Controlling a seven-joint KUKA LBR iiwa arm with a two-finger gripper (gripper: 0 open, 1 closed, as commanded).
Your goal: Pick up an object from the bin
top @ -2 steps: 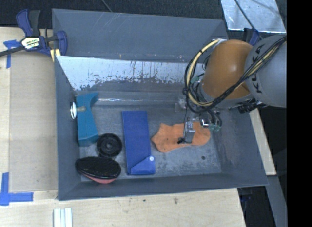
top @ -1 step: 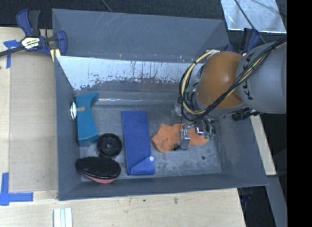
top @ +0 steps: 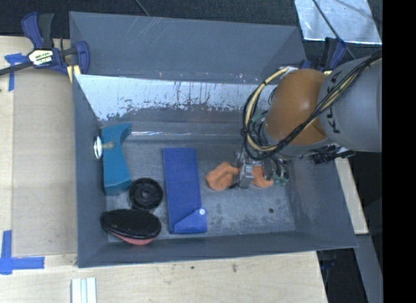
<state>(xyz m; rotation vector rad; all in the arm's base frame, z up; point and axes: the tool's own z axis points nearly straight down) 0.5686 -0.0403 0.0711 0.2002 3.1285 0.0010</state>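
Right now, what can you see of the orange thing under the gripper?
The orange lump looks soft and matte, maybe foam or plush, with a rounded, irregular shape. It lies on the bin floor right of centre, a little apart from the long blue block on its left. The gripper is over its middle and hides it, so orange shows on both sides. Can't tell whether it's lifted.

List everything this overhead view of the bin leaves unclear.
1. Orange lump: in the camera view its middle is covered by the gripper, so whether it is one piece or two cannot be told.
2. Bin, right back corner: hidden by the arm's orange cover and cables.
3. Black oval thing, front left: its reddish underside is mostly hidden beneath it, and its kind is too small to tell.
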